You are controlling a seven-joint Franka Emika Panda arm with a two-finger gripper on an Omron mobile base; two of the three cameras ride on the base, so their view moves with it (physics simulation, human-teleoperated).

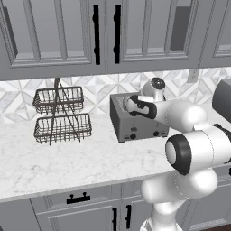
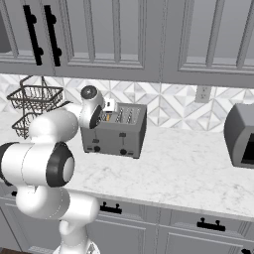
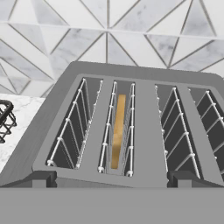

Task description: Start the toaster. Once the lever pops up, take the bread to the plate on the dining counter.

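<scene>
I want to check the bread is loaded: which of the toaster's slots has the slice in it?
In the hand view, the bread sits in the second slot from the left of the toaster. Its golden-brown edge shows between the wire guides; the other slots look dark and empty.

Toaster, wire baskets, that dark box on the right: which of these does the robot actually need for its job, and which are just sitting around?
Part of the job:
- toaster, on the marble counter
- bread, standing down in one slot
- gripper, open, above the toaster

Just lying about:
- two-tier wire basket rack, left of the toaster
- dark grey appliance, to the right
- wall outlet
</scene>
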